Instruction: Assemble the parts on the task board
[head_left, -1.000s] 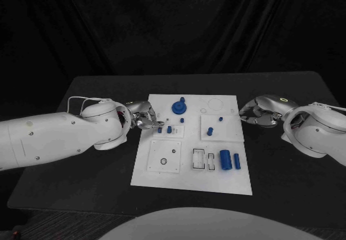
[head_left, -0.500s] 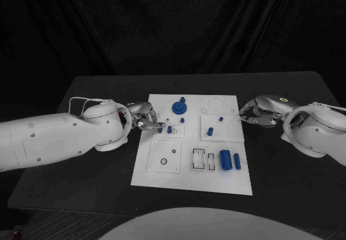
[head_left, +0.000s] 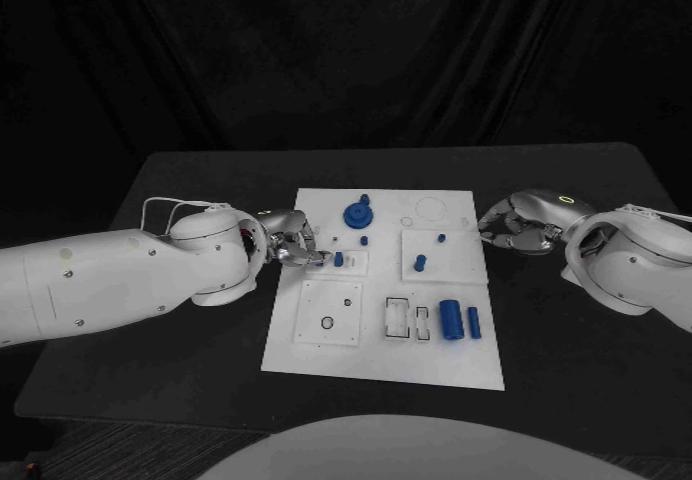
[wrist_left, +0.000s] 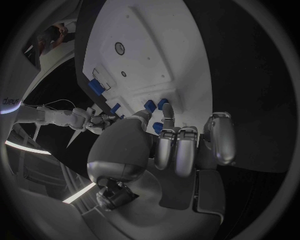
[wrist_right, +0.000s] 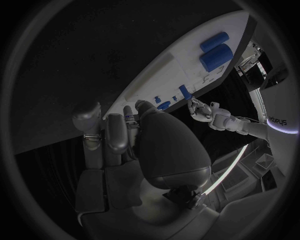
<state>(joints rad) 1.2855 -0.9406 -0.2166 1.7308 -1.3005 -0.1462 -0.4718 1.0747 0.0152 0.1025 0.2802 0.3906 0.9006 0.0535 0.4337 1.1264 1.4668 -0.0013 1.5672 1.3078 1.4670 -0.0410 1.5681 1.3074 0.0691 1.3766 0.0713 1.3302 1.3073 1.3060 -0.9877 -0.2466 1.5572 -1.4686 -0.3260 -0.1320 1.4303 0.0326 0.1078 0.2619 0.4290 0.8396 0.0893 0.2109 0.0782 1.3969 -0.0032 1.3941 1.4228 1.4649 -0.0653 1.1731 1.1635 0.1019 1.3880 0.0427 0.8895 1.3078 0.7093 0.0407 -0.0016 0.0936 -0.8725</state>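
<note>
Reaching over the left edge of the task board (head_left: 382, 370), the left hand (head_left: 293, 243) has its fingertips at a small raised square (head_left: 342, 262) in which two short blue pegs (head_left: 339, 259) stand upright, their long axes vertical to the board. In the left wrist view the fingers (wrist_left: 167, 120) extend toward these pegs (wrist_left: 150, 105), and a further blue piece (wrist_left: 157, 127) shows just beside the fingertips; whether it is pinched or merely touched cannot be told. The pegs lie directly ahead of the left hand, toward the board's centre, so the left hand is much the nearer of the two.

The right hand (head_left: 516, 228) hovers over the black table (head_left: 577, 370) just beside the board's right edge, fingers curled in, and no part can be seen in it; whether they are closed on anything cannot be told. Between the hands lie other parts: a blue gear (head_left: 356, 213) near the far edge, a small peg (head_left: 420, 264) on the right-hand raised square, and two cylinders (head_left: 451, 319) lying flat near the board's middle-right, long axes running from near to far.

The step in hand is judged to be seating or adjusting a peg in the left square. That move turns on keeping the peg's axis vertical over its socket.
</note>
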